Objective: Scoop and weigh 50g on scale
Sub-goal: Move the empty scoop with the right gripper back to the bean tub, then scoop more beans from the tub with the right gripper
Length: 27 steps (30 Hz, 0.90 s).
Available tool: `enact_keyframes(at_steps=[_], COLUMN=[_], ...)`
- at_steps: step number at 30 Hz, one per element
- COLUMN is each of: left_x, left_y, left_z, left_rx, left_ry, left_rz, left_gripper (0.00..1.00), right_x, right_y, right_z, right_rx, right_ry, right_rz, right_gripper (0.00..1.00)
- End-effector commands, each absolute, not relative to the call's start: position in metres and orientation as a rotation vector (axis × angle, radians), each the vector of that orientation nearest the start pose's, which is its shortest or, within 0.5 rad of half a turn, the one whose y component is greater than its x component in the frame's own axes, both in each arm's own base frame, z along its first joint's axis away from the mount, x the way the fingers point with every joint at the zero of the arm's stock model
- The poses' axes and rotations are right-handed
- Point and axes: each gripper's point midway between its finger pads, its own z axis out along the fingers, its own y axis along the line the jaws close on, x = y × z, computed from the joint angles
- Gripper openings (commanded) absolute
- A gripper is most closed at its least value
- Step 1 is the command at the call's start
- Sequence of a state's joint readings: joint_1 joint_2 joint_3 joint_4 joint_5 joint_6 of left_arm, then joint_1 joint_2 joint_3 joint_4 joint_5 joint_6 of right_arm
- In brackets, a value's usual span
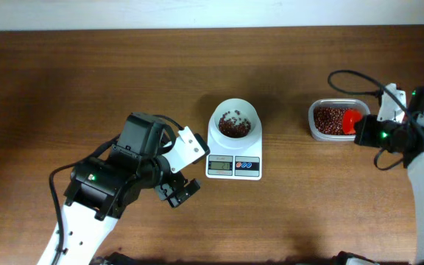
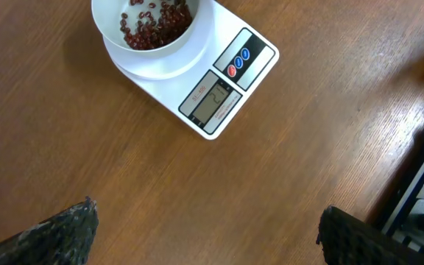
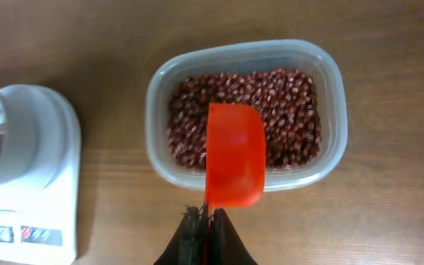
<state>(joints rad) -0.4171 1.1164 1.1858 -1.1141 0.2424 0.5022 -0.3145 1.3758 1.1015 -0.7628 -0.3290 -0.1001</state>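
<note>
The white scale [image 1: 233, 151] stands mid-table, its round bowl [image 1: 234, 121] holding a small heap of red-brown beans [image 1: 232, 126]. In the left wrist view the scale [image 2: 219, 81] and its beans [image 2: 155, 22] lie at the top. My left gripper [image 1: 180, 193] is open over bare wood, left and in front of the scale, with one dark fingertip [image 2: 57, 235] at each lower corner. My right gripper [image 3: 205, 218] is shut on the handle of a red scoop [image 3: 234, 156], also seen in the overhead view [image 1: 352, 121]. Its empty blade hangs over the bean-filled clear tub [image 3: 328, 70].
The clear plastic tub [image 1: 315, 118] of beans sits right of the scale. Black cables [image 1: 352, 79] loop near the right arm. The table's far edge meets a pale wall [image 1: 197, 13].
</note>
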Motion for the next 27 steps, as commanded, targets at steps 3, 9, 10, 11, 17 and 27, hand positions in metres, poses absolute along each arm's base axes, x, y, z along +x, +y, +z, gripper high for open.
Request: enact_keyframes(at_steps=[3, 9, 10, 11, 17, 27], left_x=[0.229, 0.229, 0.229, 0.229, 0.229, 0.229], left_y=[-0.144, -0.144, -0.144, -0.144, -0.144, -0.144], left_z=[0.228, 0.228, 0.228, 0.228, 0.228, 0.228], left_rx=[1.228, 1.228, 1.228, 1.228, 1.228, 1.228], left_ry=[2.255, 2.255, 2.255, 2.255, 2.255, 2.255], left_rz=[-0.269, -0.270, -0.269, -0.269, -0.269, -0.269], left_gripper=[0.99, 0.99, 0.99, 0.99, 0.99, 0.99], right_x=[0.364, 0.383, 0.384, 0.383, 0.379, 0.380], right_y=[-0.067, -0.074, -0.075, -0.078, -0.096, -0.094], right_z=[0.123, 0.110, 0.110, 0.109, 0.105, 0.106], right_rx=[0.187, 0.179, 0.180, 0.187, 0.228, 0.223], right_ry=[2.582, 2.556, 2.555, 2.559, 2.585, 2.581], right_rz=[0.248, 0.235, 0.229, 0.206, 0.069, 0.082], right_gripper=[0.04, 0.04, 0.04, 0.04, 0.04, 0.04])
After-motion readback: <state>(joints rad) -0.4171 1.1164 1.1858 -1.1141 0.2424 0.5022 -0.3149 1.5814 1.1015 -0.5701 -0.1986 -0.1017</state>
